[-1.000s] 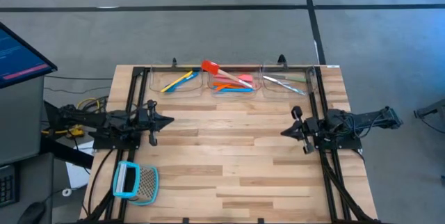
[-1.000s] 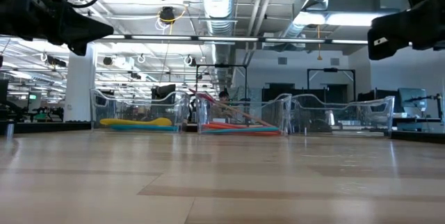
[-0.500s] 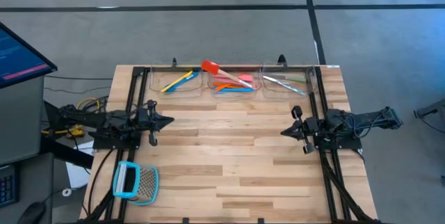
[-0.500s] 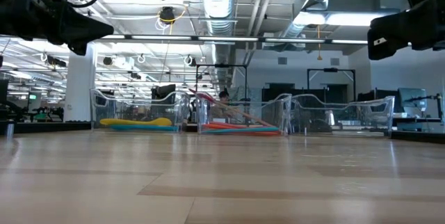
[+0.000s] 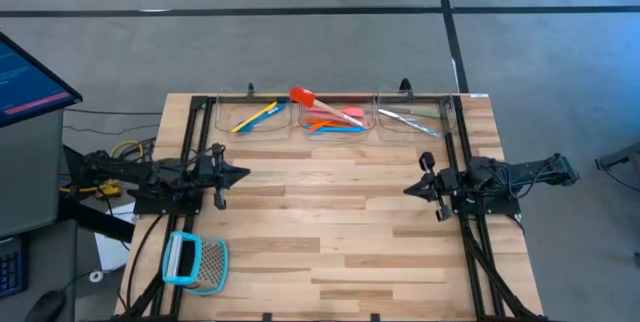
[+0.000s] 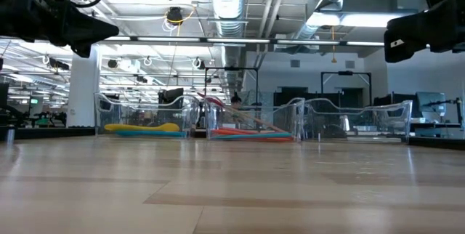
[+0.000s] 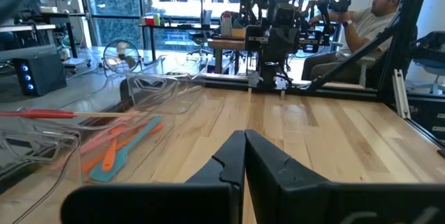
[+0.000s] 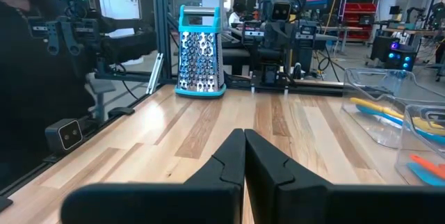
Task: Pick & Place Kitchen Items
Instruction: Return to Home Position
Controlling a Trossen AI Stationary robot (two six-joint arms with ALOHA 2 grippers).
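Observation:
Three clear bins stand in a row along the table's far edge. The left bin [image 5: 255,116] holds yellow and blue utensils. The middle bin [image 5: 336,118] holds orange, blue and pink utensils, and a red-headed spatula [image 5: 303,96] leans on its rim. The right bin [image 5: 408,118] holds a silvery metal piece. My left gripper [image 5: 247,173] hovers shut at the table's left side, pointing level toward the right. My right gripper [image 5: 406,190] hovers shut at the right side, pointing toward the left. Both are far from the bins.
A teal-framed metal grater [image 5: 193,261] stands at the near left corner, also seen in the right wrist view [image 8: 200,51]. Black rails [image 5: 190,142] run along both sides of the table. A person [image 7: 372,22] sits beyond the table's right side. Bare wood lies between the arms.

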